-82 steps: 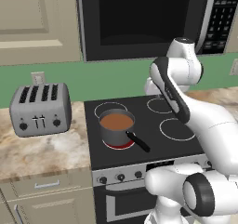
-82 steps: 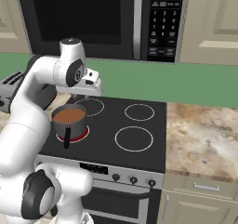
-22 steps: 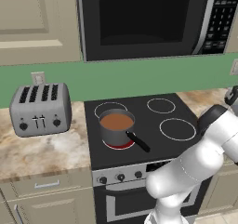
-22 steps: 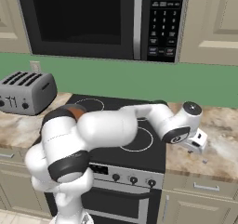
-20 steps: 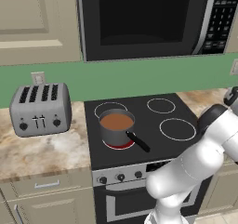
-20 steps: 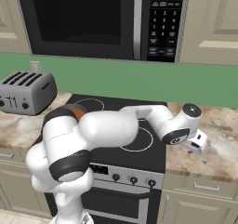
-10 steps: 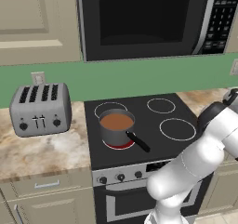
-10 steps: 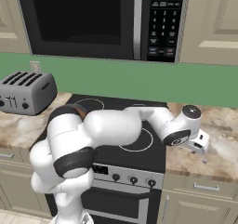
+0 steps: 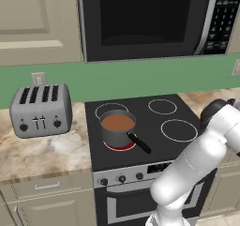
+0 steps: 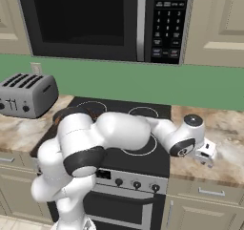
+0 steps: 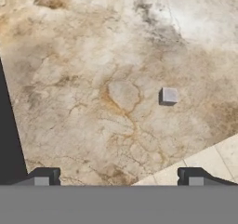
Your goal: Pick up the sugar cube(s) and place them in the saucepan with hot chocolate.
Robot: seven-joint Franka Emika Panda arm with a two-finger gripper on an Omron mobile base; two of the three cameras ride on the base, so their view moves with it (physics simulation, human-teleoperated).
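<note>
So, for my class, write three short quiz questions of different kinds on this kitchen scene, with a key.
1. True or false: the sugar cube lies on the stone counter, apart from the claw.
2. Multiple choice: where does the saucepan stand? A) on the front left burner of the stove; B) on the toaster; C) inside the microwave.
3. Fill in: the hot chocolate in the pan looks reddish-____.

Key: 1 true; 2 A; 3 brown.
</note>
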